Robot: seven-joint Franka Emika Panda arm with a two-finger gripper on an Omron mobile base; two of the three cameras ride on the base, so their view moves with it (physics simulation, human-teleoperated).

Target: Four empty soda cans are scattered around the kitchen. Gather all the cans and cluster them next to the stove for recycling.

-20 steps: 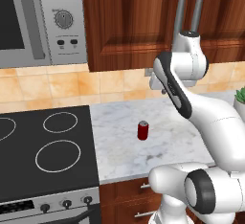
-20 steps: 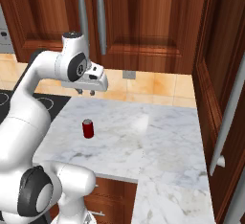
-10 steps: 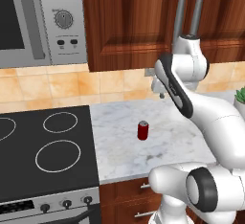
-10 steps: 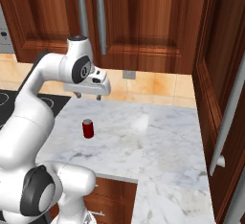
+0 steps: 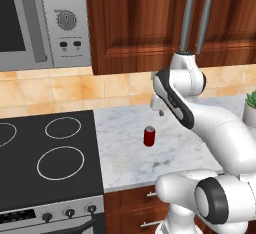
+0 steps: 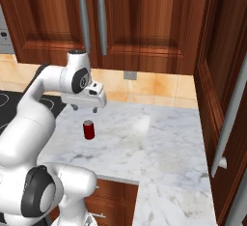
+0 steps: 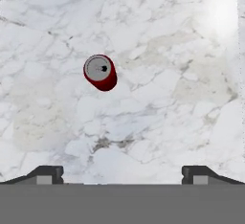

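One can (image 5: 149,136) on the tabletop (image 5: 190,145), one stove (image 5: 45,163), one microwave (image 5: 42,23), one plant (image 5: 250,109), several cabinet handles (image 5: 187,19).

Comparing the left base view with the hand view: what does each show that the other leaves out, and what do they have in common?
Left base view alone: the black glass cooktop stove, the steel microwave, the dark wooden wall cabinets and a potted green plant at the right edge.

Hand view alone: the silver-grey top of the small red soda can seen from above, and the open pincer, its tips wide apart and holding nothing.

Both: that one can, upright on the white marble counter.
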